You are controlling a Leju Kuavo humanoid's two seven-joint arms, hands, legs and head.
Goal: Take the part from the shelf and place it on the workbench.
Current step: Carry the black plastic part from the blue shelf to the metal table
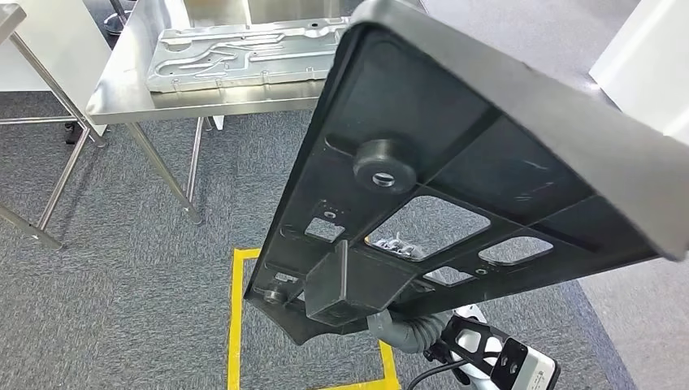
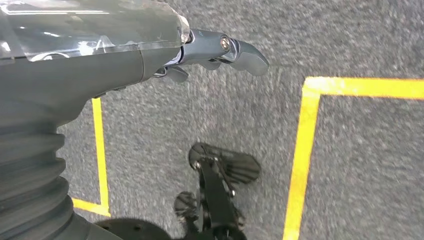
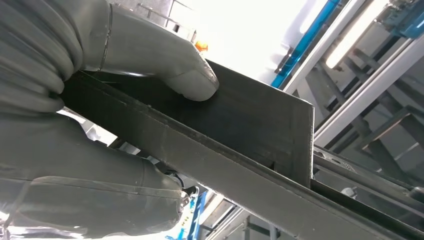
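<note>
While grey carpet (image 1: 138,268) covers the floor, a steel workbench (image 1: 122,97) stands up and to the left of the black part, carrying a silver metal plate (image 1: 244,53). Yellow tape (image 1: 237,325) marks a square on the carpet just below the part's lower left edge. Over the carpet hangs the left hand (image 2: 210,52), fingers stretched out and holding nothing. The black part (image 1: 455,162) is a flat, ribbed panel with cut-out windows, a round boss and a boxy block, tilted in the air. The right hand (image 3: 100,115) clamps the part's edge between thumb and fingers.
</note>
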